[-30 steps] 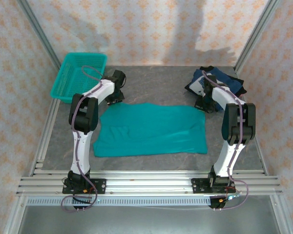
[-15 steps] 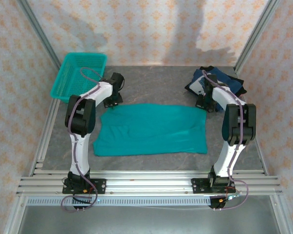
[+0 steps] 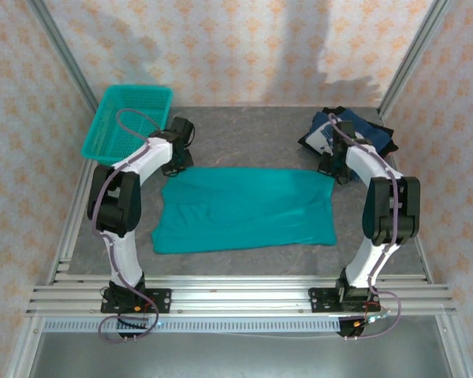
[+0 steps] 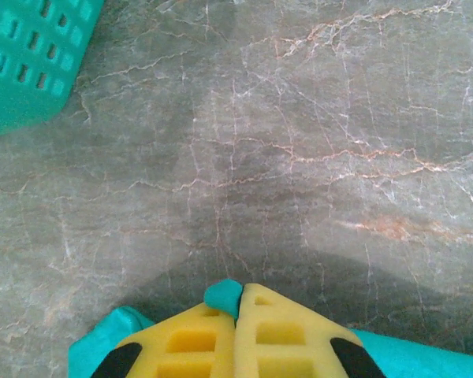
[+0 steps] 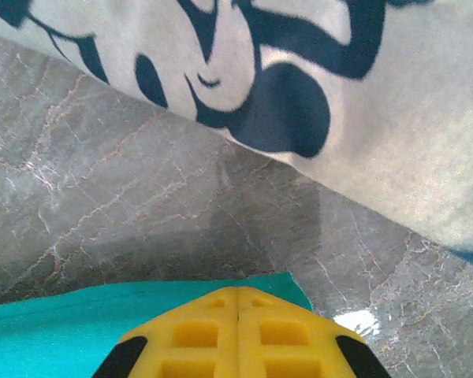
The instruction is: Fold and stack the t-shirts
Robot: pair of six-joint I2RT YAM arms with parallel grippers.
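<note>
The teal t-shirt point(image 3: 244, 209) lies spread flat in the middle of the table. My left gripper point(image 3: 174, 168) is at its far left corner, shut, with a fold of teal cloth point(image 4: 224, 298) pinched between the yellow fingertips point(image 4: 256, 303). At the shirt's far right corner my right gripper point(image 3: 332, 172) is also shut, and the teal edge point(image 5: 280, 282) runs in under its closed tips point(image 5: 238, 293). The navy t-shirt point(image 3: 355, 130) with white print point(image 5: 363, 102) lies folded on a stack at the back right, just beyond the right gripper.
A teal mesh basket point(image 3: 124, 122) stands at the back left, close to the left arm point(image 3: 142, 157); its corner point(image 4: 24, 63) is near the left gripper. Bare grey marble table point(image 3: 252, 142) lies beyond the shirt. Frame posts and patterned walls close in the sides.
The left gripper has closed on the teal shirt's far left corner. Both arms' elbows have swung outward. The shirt's far edge now sits straighter between the two grippers.
</note>
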